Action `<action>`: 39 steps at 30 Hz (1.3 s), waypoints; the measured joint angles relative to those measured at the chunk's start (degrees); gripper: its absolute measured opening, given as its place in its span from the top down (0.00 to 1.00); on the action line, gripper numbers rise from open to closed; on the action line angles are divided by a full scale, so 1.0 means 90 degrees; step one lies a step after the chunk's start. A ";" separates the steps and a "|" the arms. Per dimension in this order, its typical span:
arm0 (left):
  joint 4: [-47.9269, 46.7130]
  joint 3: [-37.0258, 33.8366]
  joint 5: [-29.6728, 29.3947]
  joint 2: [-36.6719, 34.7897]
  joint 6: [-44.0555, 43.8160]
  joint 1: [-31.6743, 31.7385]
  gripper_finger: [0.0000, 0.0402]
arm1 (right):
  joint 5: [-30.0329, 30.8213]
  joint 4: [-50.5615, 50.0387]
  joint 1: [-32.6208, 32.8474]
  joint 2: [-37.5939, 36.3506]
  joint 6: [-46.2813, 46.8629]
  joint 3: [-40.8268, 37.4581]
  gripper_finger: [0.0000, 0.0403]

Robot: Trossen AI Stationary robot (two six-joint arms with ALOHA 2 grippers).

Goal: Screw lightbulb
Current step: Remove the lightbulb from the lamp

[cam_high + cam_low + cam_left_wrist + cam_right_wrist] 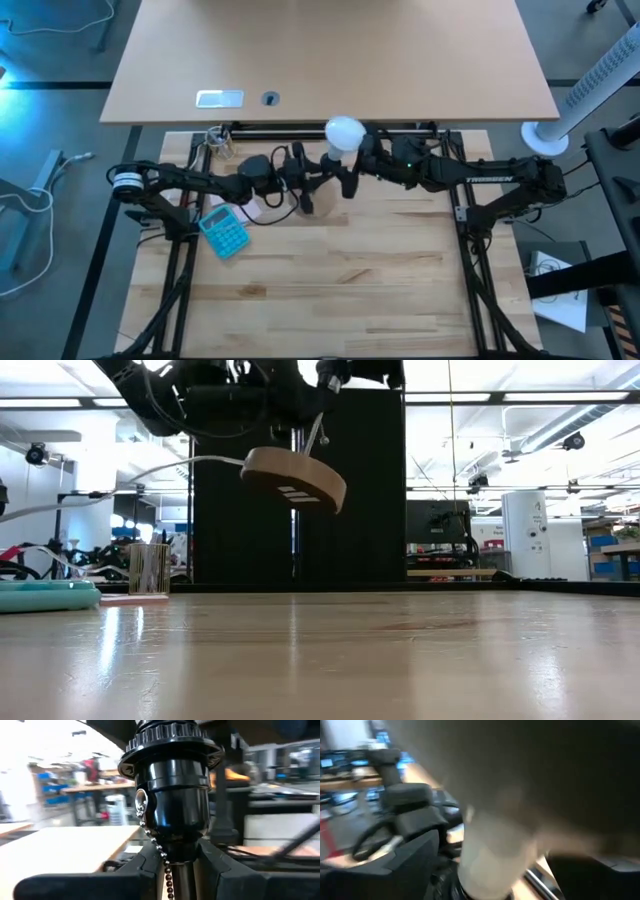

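Observation:
The white frosted lightbulb (344, 131) sits with its pale neck (495, 850) in the black socket (170, 795) of a round wooden disc (295, 476). The disc hangs tilted, high above the table. My left gripper (305, 186) is shut on the lamp base below the socket. My right gripper (346, 166) comes from the table's right and is shut on the bulb. A bead chain (156, 846) hangs from the socket, and a white cord (190, 460) runs off the disc to the left. My left gripper pinches the narrow black stem under the socket (181, 866) between its two fingers (142, 867), coming level from the table's left. The lamp base is lifted clear of the table, its wooden disc tilted. My right gripper holds the bulb's pale neck (492, 862) between its two fingers, just above the socket, coming from the table's right. The bulb's globe points toward the far edge and up. The view is blurred, so the exact contact does not show.
A teal calculator (225, 233) lies on the table at the left, under the left arm. A small ribbed glass (148, 568) stands at the far left. A white fan base (545, 138) stands beyond the table's far right corner. The near half of the table is bare wood (340, 290).

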 joint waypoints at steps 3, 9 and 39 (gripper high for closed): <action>0.0135 -0.0017 -0.0515 -0.0007 0.0126 0.0000 0.85 | 0.0571 0.0058 0.0000 -0.0001 0.0329 0.0000 0.15; 0.0381 -0.0019 -0.0992 0.0017 0.0283 0.0075 0.85 | 0.1068 0.0413 0.0000 -0.0001 0.0762 0.0000 0.15; 0.0222 -0.0060 -0.1038 0.0022 0.0402 0.0238 0.85 | 0.1758 0.1387 -0.0087 0.0467 0.1483 0.0007 0.15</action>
